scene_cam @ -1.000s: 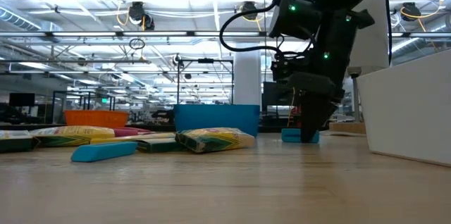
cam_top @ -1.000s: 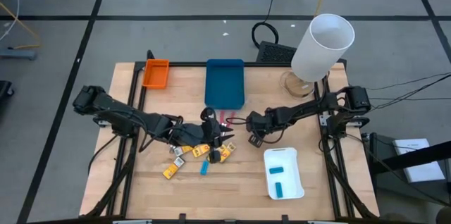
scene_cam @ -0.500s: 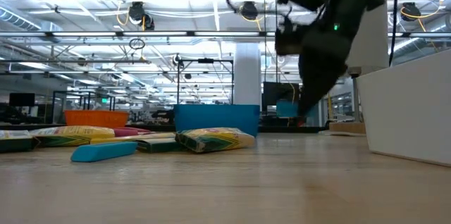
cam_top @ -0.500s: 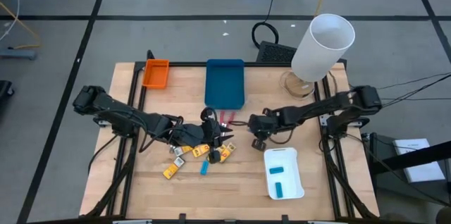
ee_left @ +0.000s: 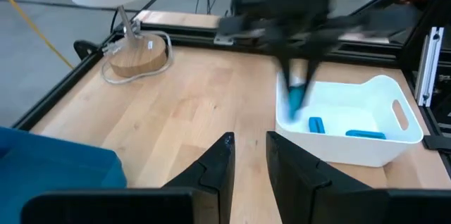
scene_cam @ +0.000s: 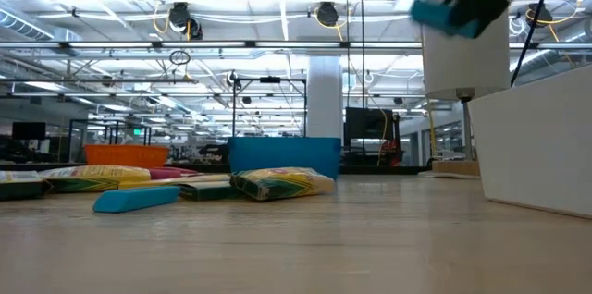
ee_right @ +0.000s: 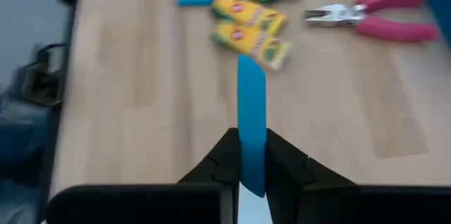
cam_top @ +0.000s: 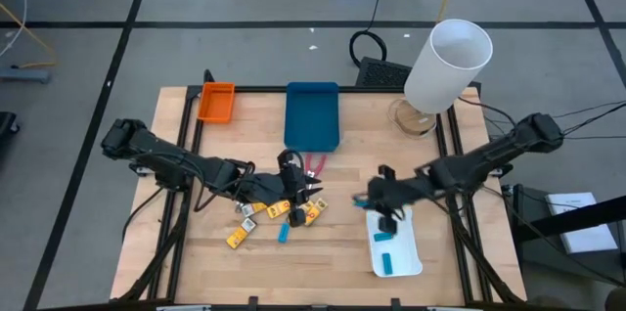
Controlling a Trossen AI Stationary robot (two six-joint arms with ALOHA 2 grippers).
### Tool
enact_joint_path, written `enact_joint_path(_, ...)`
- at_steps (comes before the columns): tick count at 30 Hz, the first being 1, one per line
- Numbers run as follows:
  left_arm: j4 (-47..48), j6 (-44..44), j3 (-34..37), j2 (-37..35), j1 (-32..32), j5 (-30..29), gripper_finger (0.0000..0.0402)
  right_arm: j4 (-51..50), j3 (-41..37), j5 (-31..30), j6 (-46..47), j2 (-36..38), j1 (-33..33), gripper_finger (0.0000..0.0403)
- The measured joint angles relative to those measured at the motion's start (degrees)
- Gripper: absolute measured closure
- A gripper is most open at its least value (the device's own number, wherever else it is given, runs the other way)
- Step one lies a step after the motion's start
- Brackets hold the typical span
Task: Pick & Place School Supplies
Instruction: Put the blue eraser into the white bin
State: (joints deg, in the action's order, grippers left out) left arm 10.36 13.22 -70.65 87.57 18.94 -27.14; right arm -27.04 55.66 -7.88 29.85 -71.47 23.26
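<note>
My right gripper (cam_top: 384, 213) hangs over the far left end of the white tray (cam_top: 411, 252), shut on a light-blue oblong block (ee_right: 251, 104). The low view shows that block (scene_cam: 444, 15) high above the table. Two more blue blocks (ee_left: 317, 123) lie inside the tray. My left gripper (cam_top: 303, 186) hangs high over the loose pile, open, fingers (ee_left: 218, 171) on nothing. The pile holds yellow boxes (cam_top: 279, 209), another blue block (cam_top: 283, 234) and pink-handled pliers (ee_right: 380, 18), all lying flat on the wood. My right gripper pinches the light-blue block between its two fingers at one end (ee_right: 251, 160), and the block runs on along the fingers, past their tips. In the left wrist view the fingers come from above and the block (ee_left: 296, 98) points down, lifted clear over the tray's rim.
A blue tray (cam_top: 312, 115) and an orange tray (cam_top: 216, 102) stand at the table's far side. A lamp with a white shade (cam_top: 447, 65) and wooden base (cam_top: 413, 115) occupies the far right corner. Bare wood lies along the near edge.
My right gripper has risen from the table beside the pliers with the blue block in its fingers and swung toward the near right, ending over the white tray. The block has gone from the tabletop to well above it.
</note>
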Motion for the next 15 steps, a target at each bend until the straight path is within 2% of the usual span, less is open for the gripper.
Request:
enact_joint_path(7,0.74,1.96,0.0,0.0,0.0,0.0,0.0314,-6.72,-0.52,-2.57,13.03,1.58,13.53,0.0374)
enact_joint_path(15,0.53,2.35,0.0,0.0,0.0,0.0,0.0314,-3.61,-7.37,-1.1,24.8,0.4,21.13,0.0375)
